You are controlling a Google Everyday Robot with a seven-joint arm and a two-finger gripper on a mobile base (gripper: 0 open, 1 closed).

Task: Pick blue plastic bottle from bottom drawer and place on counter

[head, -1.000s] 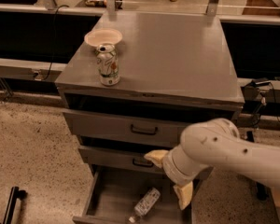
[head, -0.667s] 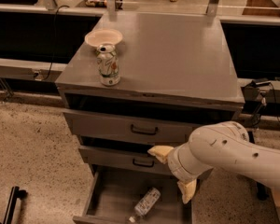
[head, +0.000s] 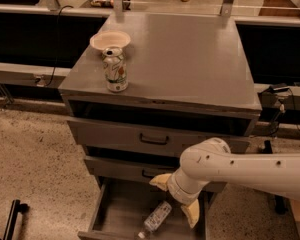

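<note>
The blue plastic bottle (head: pixel 156 218), clear with a white cap, lies on its side on the floor of the open bottom drawer (head: pixel 117 209), near the drawer's front middle. My gripper (head: pixel 173 202) hangs over the drawer just above and right of the bottle, open and empty. One yellowish finger (head: pixel 161 181) points left and the other finger (head: pixel 191 214) points down beside the bottle. The white arm reaches in from the right. The grey counter (head: pixel 185 54) tops the cabinet above.
A white-and-green drink can (head: pixel 116 70) and a white bowl (head: pixel 110 40) stand on the counter's front left. Two closed drawer fronts with black handles (head: pixel 154 140) sit above the open drawer. A black stand (head: pixel 11 224) is at the lower left on the speckled floor.
My gripper has moved down and a little left, closer to the bottle in the drawer. The bottle, can and bowl have not moved.
</note>
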